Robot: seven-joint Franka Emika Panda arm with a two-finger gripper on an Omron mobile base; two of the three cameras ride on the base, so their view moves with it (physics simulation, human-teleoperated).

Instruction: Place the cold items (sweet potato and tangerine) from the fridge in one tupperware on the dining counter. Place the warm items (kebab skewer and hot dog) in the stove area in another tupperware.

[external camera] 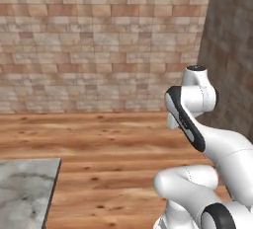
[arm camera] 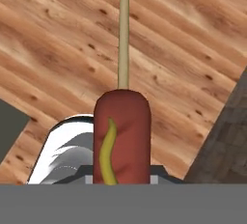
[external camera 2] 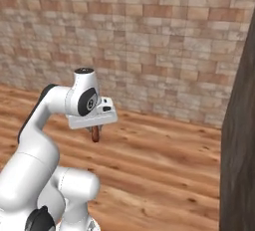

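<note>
The gripper is clamping shut on a reddish-brown hot dog with a yellow mustard stripe and pale wooden stick, hanging directly beneath it. Delivery to a tupperware is judged outstanding. The white arm is folding high, hand pointing down over the plank floor.

In the hand view we see the hot dog cut off at the bottom, so its lower end and the fingers gripping it are hidden; its stick runs out past the top edge. In the right base view we see only its reddish tip below the hand, too small for detail. In the left base view the dining counter is cropped by the left and bottom edges.
</note>
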